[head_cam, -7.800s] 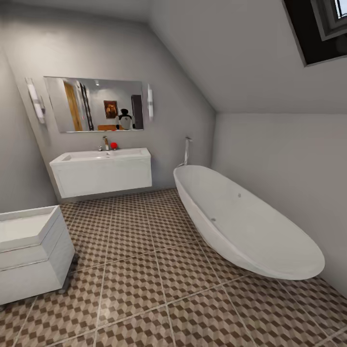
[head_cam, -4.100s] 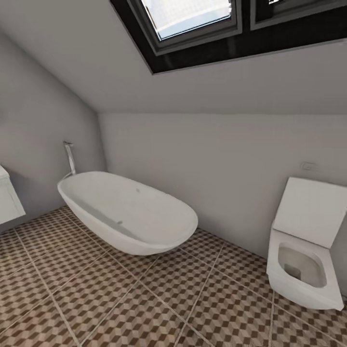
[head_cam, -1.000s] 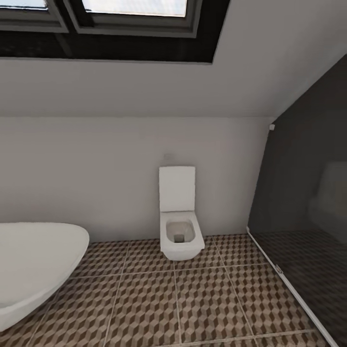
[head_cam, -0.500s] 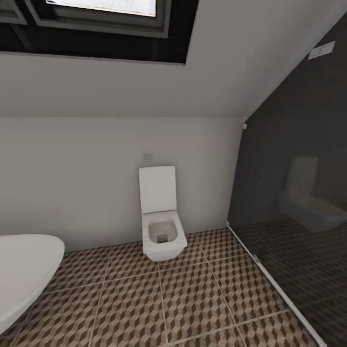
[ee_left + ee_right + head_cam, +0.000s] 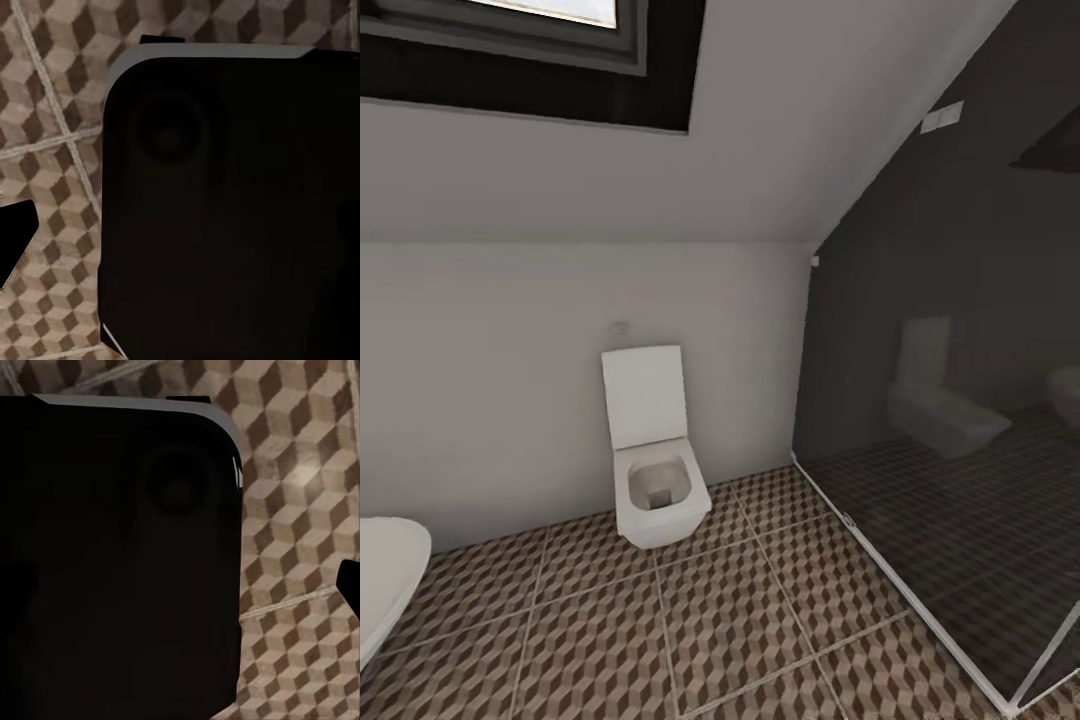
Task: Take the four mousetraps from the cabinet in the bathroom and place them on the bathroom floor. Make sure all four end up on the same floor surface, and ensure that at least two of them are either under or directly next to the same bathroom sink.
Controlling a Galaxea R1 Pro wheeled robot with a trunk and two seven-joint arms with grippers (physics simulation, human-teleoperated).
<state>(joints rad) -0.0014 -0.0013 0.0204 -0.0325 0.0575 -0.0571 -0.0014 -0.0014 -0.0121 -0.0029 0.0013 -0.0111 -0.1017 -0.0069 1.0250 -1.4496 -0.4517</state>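
The bathroom floor [image 5: 690, 620] runs out ahead in its brown, beige and white cube-pattern tiles under a sloping grey ceiling. Down by the robot's own body, both wrist cameras look onto that same tile past a big dark rounded panel [image 5: 225, 210], which I take for part of the robot's base. What the fingers of either hand are doing, spread or closed, I cannot tell from here.

Nearest in the head view, the white rim of the bathtub [image 5: 385, 580] pokes in at the left edge. Beyond it a white toilet [image 5: 650, 470] stands against the back wall with its lid up, and a dark glass shower screen [image 5: 950, 420] closes off the right side, mirroring the toilet faintly. A skylight [image 5: 560, 50] sits high on the slope.

From where I stand, neither the cabinet nor the mousetraps can be made out in this direction, so the search seems unfinished. The risk I'd flag is the wheeled base clipping the tub rim or the glass screen's floor rail [image 5: 900, 600] if it rolls forward in this corner.
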